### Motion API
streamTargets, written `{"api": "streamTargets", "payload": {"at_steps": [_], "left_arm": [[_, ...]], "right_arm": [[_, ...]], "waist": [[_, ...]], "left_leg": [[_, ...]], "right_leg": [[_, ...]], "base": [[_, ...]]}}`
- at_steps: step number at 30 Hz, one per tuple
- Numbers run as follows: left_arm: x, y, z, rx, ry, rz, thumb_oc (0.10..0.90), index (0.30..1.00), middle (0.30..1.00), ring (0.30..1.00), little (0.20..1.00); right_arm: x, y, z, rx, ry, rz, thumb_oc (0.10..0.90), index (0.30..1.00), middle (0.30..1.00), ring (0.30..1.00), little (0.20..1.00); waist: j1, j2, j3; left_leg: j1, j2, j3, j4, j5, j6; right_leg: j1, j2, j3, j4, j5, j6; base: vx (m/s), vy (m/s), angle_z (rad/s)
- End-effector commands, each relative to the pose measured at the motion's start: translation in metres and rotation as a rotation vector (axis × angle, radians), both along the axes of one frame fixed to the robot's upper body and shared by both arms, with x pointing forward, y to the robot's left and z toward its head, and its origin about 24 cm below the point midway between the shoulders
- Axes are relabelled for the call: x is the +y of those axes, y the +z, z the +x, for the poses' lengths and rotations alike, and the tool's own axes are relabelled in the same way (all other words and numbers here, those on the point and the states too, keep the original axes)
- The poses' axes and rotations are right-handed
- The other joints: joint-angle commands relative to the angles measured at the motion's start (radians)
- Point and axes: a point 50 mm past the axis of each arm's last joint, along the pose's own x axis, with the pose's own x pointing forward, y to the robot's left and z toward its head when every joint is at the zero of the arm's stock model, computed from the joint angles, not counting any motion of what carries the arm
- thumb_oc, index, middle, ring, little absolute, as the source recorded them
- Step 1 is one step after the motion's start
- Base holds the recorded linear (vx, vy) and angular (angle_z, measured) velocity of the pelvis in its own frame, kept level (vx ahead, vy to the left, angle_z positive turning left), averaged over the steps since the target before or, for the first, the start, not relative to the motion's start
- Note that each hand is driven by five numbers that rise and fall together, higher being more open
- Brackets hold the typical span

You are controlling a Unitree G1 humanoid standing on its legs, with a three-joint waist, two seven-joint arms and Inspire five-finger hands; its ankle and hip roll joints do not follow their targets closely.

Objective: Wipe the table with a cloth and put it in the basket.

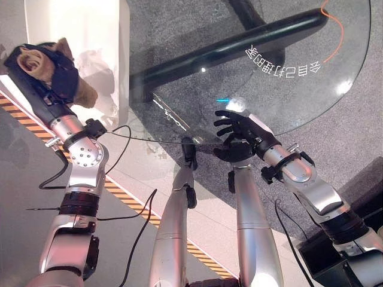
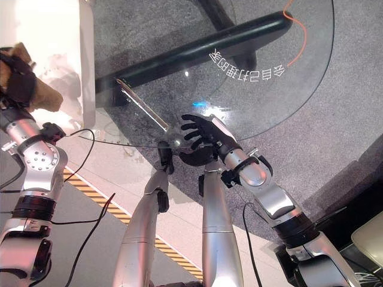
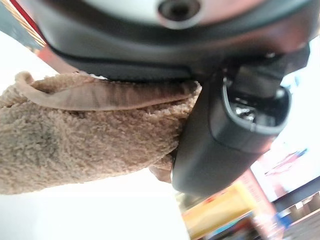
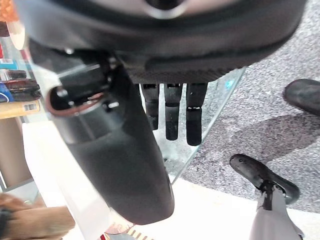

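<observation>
— Fingers [image 1: 45,60] of the left hand [image 1: 42,66] are curled round the cloth [image 1: 84,89] in the left eye view, aren't they?

— Yes; the tan cloth is bunched in that hand, off to the robot's left of the glass worktop [image 1: 299,72], over a white surface [image 1: 90,24]. The right hand [image 1: 242,134] lies at the worktop's near rim, fingers spread and holding nothing.

— And the right eye view?

— Same scene: cloth at the left edge, right hand flat and relaxed by the rim.

— Left wrist view?

— Close on the fleecy cloth, pinched between the thumb [image 3: 225,135] and the hand's bulk. A firm grip, by the look of it.

— Right wrist view?

— Straight fingers [image 4: 172,112] over the glass edge, grey carpet [image 4: 280,55] beyond.

— So which step?

— Probably wiping is over and the cloth is being carried to the basket. No basket can be made out for certain; the white surface may belong to it. Next, the hand should get above the opening, then let go.
</observation>
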Motion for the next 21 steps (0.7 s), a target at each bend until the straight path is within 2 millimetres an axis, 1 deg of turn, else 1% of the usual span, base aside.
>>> {"api": "streamTargets", "payload": {"at_steps": [1,3,7,13,14,15,16,17,21], "left_arm": [[0.043,0.055,-0.021,-0.175,0.198,0.082,0.100,0.300,0.300,0.300,0.200],[0.047,0.051,-0.014,-0.124,0.166,0.048,0.100,0.300,0.300,0.300,0.200],[0.047,0.048,-0.004,-0.049,0.137,0.051,0.100,0.300,0.300,0.300,0.200],[0.045,0.049,0.003,-0.007,0.131,0.054,0.100,0.300,0.300,0.300,0.200],[0.046,0.050,0.004,-0.010,0.124,0.039,0.276,0.451,0.451,0.451,0.376],[0.046,0.051,0.005,-0.014,0.121,0.036,0.342,0.507,0.507,0.507,0.442],[0.045,0.053,0.005,-0.017,0.120,0.036,0.545,0.681,0.681,0.681,0.645],[0.044,0.055,0.006,-0.024,0.123,0.033,0.800,0.900,0.900,0.900,0.900],[0.040,0.062,0.006,-0.056,0.122,0.034,0.800,0.900,0.900,0.900,0.900]], "right_arm": [[-0.011,-0.019,0.000,0.083,-0.022,-0.029,0.800,0.900,0.900,0.900,0.900],[-0.011,-0.019,0.002,0.086,-0.019,-0.020,0.800,0.900,0.900,0.900,0.900],[-0.008,-0.014,0.005,0.085,-0.017,-0.001,0.800,0.900,0.900,0.900,0.900],[-0.006,-0.007,0.011,0.084,-0.024,0.028,0.800,0.900,0.900,0.900,0.900],[-0.006,-0.005,0.013,0.081,-0.025,0.034,0.800,0.900,0.900,0.900,0.900],[-0.006,-0.005,0.014,0.080,-0.024,0.036,0.800,0.900,0.900,0.900,0.900],[-0.006,-0.004,0.014,0.080,-0.022,0.038,0.800,0.900,0.900,0.900,0.900],[-0.006,-0.004,0.015,0.077,-0.021,0.044,0.800,0.900,0.900,0.900,0.900],[-0.004,-0.003,0.016,0.074,-0.021,0.050,0.800,0.900,0.900,0.900,0.900]], "waist": [[-0.019,0.050,-0.020],[-0.021,0.041,-0.020],[-0.024,0.023,-0.020],[-0.023,0.003,-0.020],[-0.023,0.001,-0.020],[-0.023,0.000,-0.020],[-0.024,-0.001,-0.020],[-0.024,-0.003,-0.020],[-0.026,-0.001,-0.020]], "left_leg": [[-0.076,0.026,-0.004,0.205,-0.131,-0.036],[-0.097,0.026,-0.005,0.220,-0.138,-0.037],[-0.125,0.026,-0.008,0.238,-0.142,-0.037],[-0.157,0.025,-0.014,0.258,-0.151,-0.035],[-0.159,0.023,-0.015,0.258,-0.153,-0.035],[-0.159,0.023,-0.015,0.258,-0.153,-0.035],[-0.159,0.022,-0.016,0.258,-0.153,-0.035],[-0.160,0.019,-0.017,0.257,-0.152,-0.036],[-0.153,0.011,-0.020,0.249,-0.149,-0.034]], "right_leg": [[-0.016,0.003,0.097,-0.152,0.099,0.073],[-0.036,0.004,0.098,-0.145,0.103,0.077],[-0.058,0.008,0.096,-0.142,0.112,0.082],[-0.081,0.009,0.090,-0.145,0.124,0.087],[-0.083,0.010,0.091,-0.148,0.126,0.089],[-0.083,0.010,0.091,-0.149,0.127,0.090],[-0.082,0.010,0.092,-0.150,0.128,0.090],[-0.082,0.012,0.093,-0.153,0.131,0.090],[-0.079,0.019,0.097,-0.158,0.134,0.090]], "base": [[0.04,0.018,0.03],[0.04,0.014,0.02],[0.00,0.000,0.00],[0.00,0.000,0.00],[0.00,0.000,0.00],[0.00,0.000,0.00],[0.00,0.005,0.04],[0.00,0.004,0.04],[0.00,0.001,0.01]]}}
